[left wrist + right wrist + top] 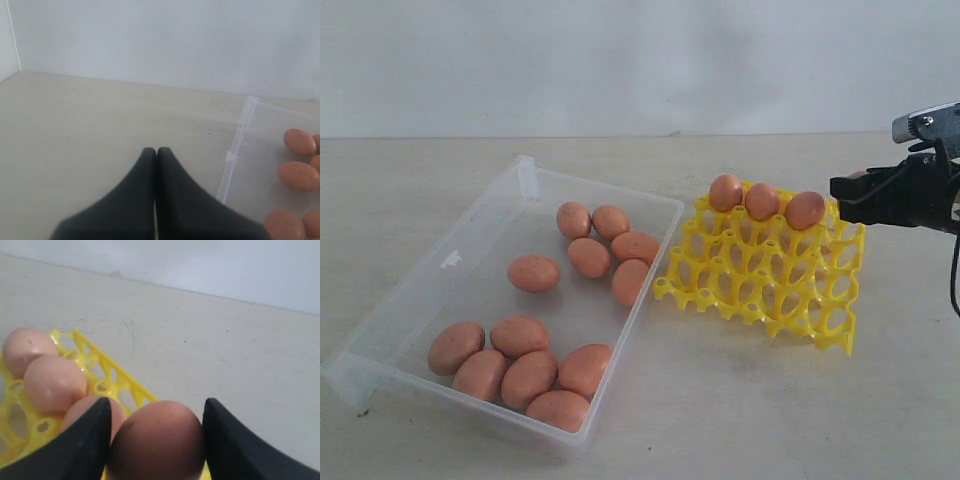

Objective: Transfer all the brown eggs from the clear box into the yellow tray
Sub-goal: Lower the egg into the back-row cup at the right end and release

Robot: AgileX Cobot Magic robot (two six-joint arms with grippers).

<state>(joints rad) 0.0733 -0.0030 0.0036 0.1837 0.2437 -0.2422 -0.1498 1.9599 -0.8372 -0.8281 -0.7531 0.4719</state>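
Observation:
The yellow tray [760, 280] sits tilted to the right of the clear box [470, 280]. Three brown eggs [761, 201] sit in its far row, and the same row of eggs [54, 382] shows in the right wrist view on the tray [100, 362]. My right gripper [842, 190] hovers at the tray's far right corner. There the gripper [156, 402] is shut on a fourth brown egg [157, 440], a finger touching each side. Several more eggs [534, 273] lie in the clear box. My left gripper [156, 150] is shut and empty over bare table beside the box wall [235, 150].
The eggs in the box lie in two loose clusters, one at the far right [610, 250] and one at the near end [525, 375]. A pale wall rises behind the table. The left arm is outside the exterior view.

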